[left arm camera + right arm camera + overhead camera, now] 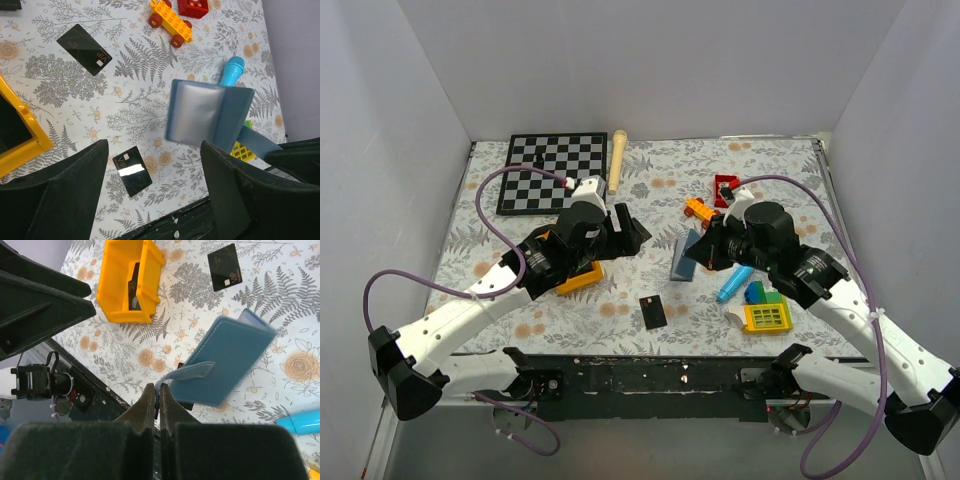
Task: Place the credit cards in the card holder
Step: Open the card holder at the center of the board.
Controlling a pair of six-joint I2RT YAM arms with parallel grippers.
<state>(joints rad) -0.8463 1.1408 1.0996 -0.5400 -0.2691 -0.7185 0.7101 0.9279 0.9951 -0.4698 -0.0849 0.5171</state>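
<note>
Right jaws pinched the blurry card holder point(232, 357) by its tab. Left jaws gaped, empty. The yellow bin point(117, 300) half hid something dark.

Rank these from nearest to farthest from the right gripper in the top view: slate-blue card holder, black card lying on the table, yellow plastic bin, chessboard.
1. Slate-blue folding card holder, at the jaws.
2. Flat black credit card, near centre.
3. Yellow plastic bin, left.
4. Black-and-white chessboard, far left.
</note>
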